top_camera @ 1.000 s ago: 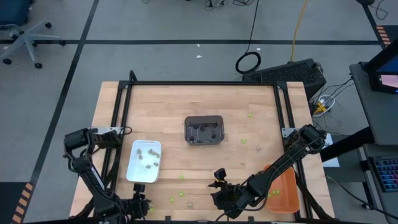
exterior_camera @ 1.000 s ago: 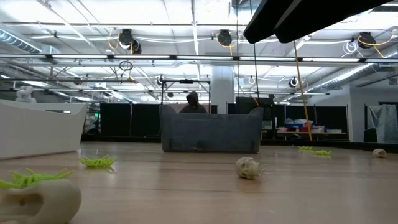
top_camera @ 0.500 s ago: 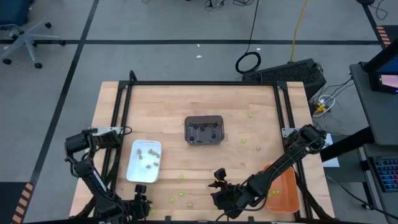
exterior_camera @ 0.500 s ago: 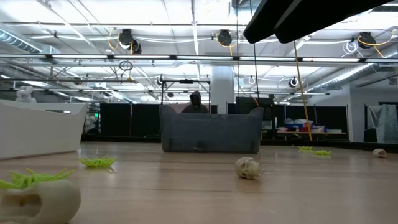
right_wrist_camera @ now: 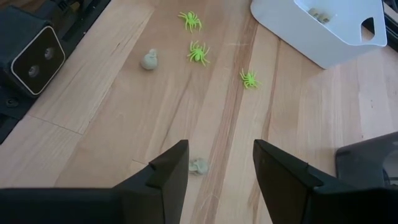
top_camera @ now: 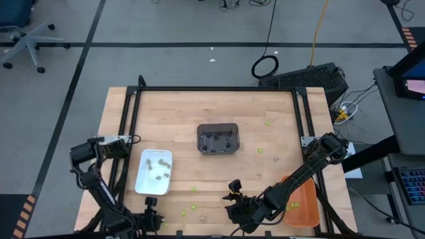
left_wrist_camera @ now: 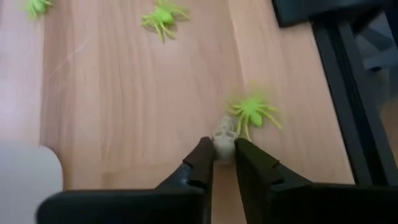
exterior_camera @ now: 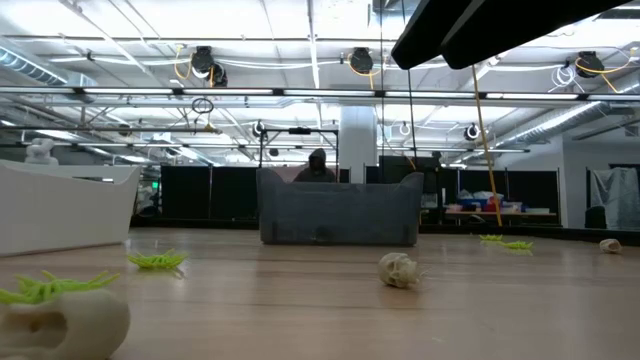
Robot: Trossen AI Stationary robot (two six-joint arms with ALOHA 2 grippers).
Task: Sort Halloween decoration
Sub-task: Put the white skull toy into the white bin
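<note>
Wood tabletop [top_camera: 219, 109], black frame, arms at near edge. Left gripper [left_wrist_camera: 223, 157] sits far left at the front edge, fingers narrowed around a pale tan skull [left_wrist_camera: 224, 133], apparently pinching it; a lime-green spider [left_wrist_camera: 254, 112] touches the skull's far side. White tray [top_camera: 154, 171] holds tan pieces. Dark grey tray [top_camera: 218, 138] mid-table. Right gripper [right_wrist_camera: 219, 163] hovers with fingers wide apart, above a small tan trinket [right_wrist_camera: 199, 166]. Orange tray [top_camera: 303, 202] far right. Not only the wrist views show fingers; the low view shows a person's silhouette [exterior_camera: 317, 165] behind the grey tray.

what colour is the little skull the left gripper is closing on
Pale tan skull, between the left gripper fingertips beside a lime-green spider; clearest in the left wrist view.
</note>
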